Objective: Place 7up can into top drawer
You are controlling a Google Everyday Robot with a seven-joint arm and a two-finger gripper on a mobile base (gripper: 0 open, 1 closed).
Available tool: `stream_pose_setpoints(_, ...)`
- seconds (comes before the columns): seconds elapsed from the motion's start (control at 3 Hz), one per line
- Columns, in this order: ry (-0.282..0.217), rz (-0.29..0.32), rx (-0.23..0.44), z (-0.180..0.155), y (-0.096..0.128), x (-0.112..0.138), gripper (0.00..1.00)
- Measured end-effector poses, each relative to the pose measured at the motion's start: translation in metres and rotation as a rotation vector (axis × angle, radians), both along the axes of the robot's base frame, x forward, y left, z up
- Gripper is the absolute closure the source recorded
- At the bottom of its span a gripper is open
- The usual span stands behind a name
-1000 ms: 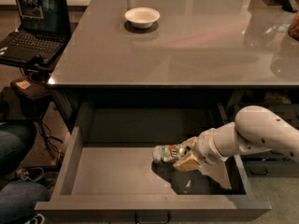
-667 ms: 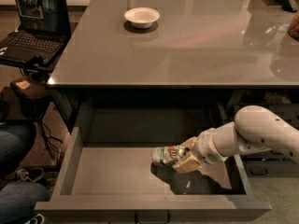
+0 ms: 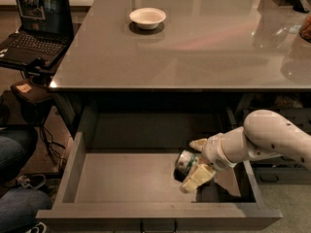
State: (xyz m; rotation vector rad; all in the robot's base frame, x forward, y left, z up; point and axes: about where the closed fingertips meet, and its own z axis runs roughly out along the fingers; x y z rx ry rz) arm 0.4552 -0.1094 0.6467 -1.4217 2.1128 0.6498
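The 7up can (image 3: 183, 162) lies on its side on the floor of the open top drawer (image 3: 121, 176), at its right side, silver end facing left. My gripper (image 3: 189, 165) reaches in from the right on a white arm. Its cream fingers (image 3: 197, 177) stand spread on either side of the can, the far one a little off it, so it is open around the can. The drawer's dark handle (image 3: 158, 225) shows at the bottom edge.
A white bowl (image 3: 147, 17) sits on the grey tabletop (image 3: 194, 52) above the drawer. A laptop (image 3: 36, 25) stands on a side stand at the left. A person's legs in jeans (image 3: 17, 178) are by the drawer's left front corner.
The fingers have spread apart from the can, which now rests on the drawer floor. The arm has barely moved.
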Motion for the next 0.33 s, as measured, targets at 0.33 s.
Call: stream_pose_setpoints(0.33, 0.0, 0.0, 0.0, 0.0, 0.0, 0.0, 0.0)
